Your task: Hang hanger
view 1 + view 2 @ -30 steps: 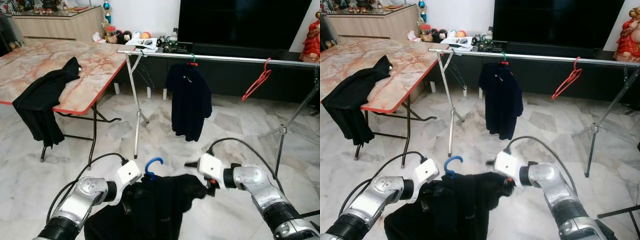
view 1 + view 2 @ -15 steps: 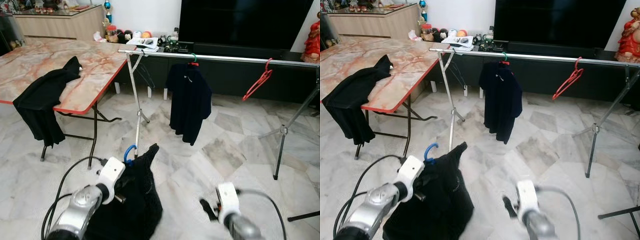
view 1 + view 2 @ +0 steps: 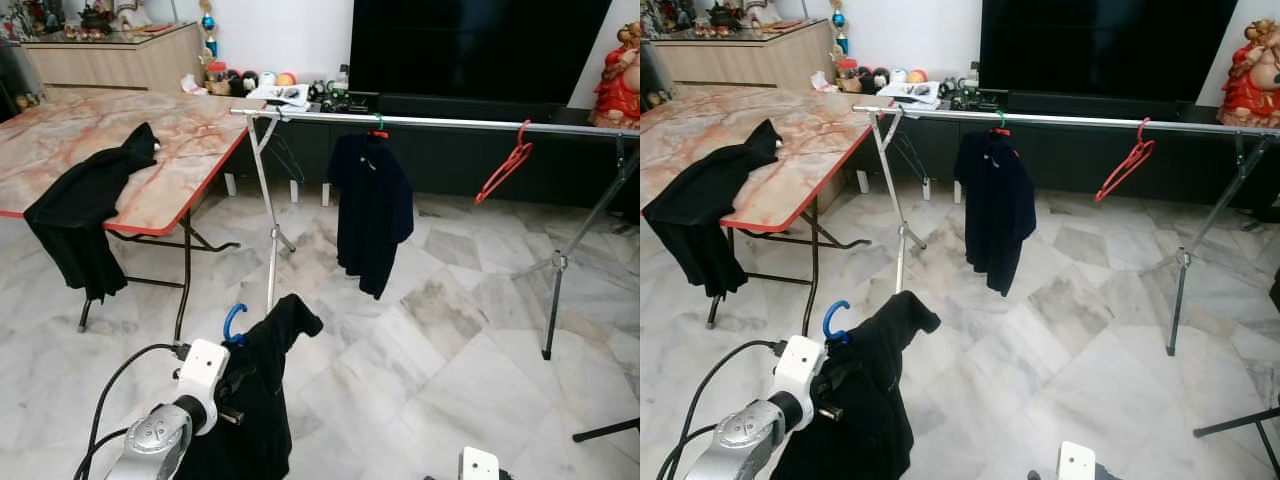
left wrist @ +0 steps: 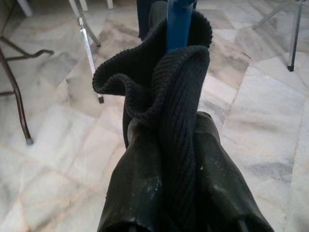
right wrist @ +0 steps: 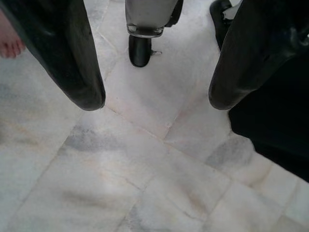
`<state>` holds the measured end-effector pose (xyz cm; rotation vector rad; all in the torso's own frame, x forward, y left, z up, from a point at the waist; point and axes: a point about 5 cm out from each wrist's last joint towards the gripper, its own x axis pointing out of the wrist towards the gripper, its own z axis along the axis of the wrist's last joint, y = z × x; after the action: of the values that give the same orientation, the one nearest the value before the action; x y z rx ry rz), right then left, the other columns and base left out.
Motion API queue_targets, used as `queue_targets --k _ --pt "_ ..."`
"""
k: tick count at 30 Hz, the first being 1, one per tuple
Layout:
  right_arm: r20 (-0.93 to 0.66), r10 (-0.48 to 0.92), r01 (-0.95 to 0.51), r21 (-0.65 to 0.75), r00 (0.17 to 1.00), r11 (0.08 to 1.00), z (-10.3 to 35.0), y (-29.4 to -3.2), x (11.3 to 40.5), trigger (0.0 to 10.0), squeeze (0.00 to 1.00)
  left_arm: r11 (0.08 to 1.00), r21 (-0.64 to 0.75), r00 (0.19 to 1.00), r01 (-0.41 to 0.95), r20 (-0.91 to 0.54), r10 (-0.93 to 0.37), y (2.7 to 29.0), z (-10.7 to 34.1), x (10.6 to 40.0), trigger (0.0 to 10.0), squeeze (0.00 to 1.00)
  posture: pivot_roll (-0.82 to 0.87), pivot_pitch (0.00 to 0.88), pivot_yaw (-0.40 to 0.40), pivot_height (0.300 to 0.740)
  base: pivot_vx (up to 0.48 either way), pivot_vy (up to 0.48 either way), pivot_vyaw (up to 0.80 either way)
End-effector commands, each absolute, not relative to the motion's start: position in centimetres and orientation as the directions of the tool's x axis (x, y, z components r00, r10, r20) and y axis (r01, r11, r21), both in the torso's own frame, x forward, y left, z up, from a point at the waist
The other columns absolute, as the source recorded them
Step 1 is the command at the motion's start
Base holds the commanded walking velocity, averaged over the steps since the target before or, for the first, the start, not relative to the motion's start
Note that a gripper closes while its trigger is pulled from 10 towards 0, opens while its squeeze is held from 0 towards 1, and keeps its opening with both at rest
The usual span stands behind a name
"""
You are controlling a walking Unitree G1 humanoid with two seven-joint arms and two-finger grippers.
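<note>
The right gripper [image 5: 154, 96] has released the shirt [image 3: 262, 400] and hangs open; the left gripper [image 4: 181, 193] alone pinches the blue hanger [image 3: 233, 322], ready for the rail [image 3: 450, 122].

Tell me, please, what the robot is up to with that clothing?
The left gripper is shut on a black garment that sits on a blue hanger, holding it up above the marble floor. The clothes rail ahead carries a dark shirt and an empty red hanger. The right gripper hangs open, low over the floor. The held garment is not hung yet.
</note>
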<state>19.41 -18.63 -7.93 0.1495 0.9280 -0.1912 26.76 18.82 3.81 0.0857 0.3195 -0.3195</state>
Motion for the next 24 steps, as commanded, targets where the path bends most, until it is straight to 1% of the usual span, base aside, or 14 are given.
queue_targets --k 1,7,8,11,14,24 --pt "-0.816 -0.074 0.188 0.043 0.574 0.981 -8.1 -18.2 19.1 10.0 0.0 0.958 0.014 0.913 0.288 -0.307 -0.269 19.2 4.0 26.5 10.0 0.0 0.09 0.0 0.022 0.74 0.307 0.0 0.0" --pt "-0.812 -0.088 0.188 0.027 0.576 0.982 -8.1 -18.2 19.2 10.0 0.0 0.965 0.009 0.91 0.261 -0.336 -0.243 20.0 3.3 25.4 10.0 0.0 0.1 0.0 0.02 0.74 0.346 0.0 0.0" --pt "-0.812 -0.078 0.167 0.025 0.578 0.986 -8.1 -18.0 19.3 10.0 0.0 0.966 0.01 0.908 0.26 -0.342 -0.241 20.2 3.2 25.2 10.0 0.0 0.11 0.0 0.021 0.74 0.356 0.0 0.0" --pt "-0.814 -0.063 0.128 0.014 0.577 0.992 -8.1 -17.7 19.2 10.0 0.0 0.966 0.008 0.908 0.26 -0.343 -0.242 20.2 3.2 25.1 10.0 0.0 0.1 0.0 0.021 0.74 0.355 0.0 0.0" --pt "-0.817 -0.059 0.138 0.025 0.574 0.99 -8.3 -17.4 18.9 10.0 0.0 0.966 0.005 0.907 0.26 -0.345 -0.242 20.1 3.2 25.0 10.0 0.0 0.1 0.0 0.021 0.74 0.375 0.0 0.0" --pt "-0.835 -0.055 0.129 0.019 0.548 0.991 -8.9 -17.2 17.6 10.0 0.0 0.96 -0.004 0.896 0.282 -0.357 -0.265 19.8 3.0 24.8 10.0 0.0 0.08 0.0 0.04 0.74 0.48 0.0 0.0"
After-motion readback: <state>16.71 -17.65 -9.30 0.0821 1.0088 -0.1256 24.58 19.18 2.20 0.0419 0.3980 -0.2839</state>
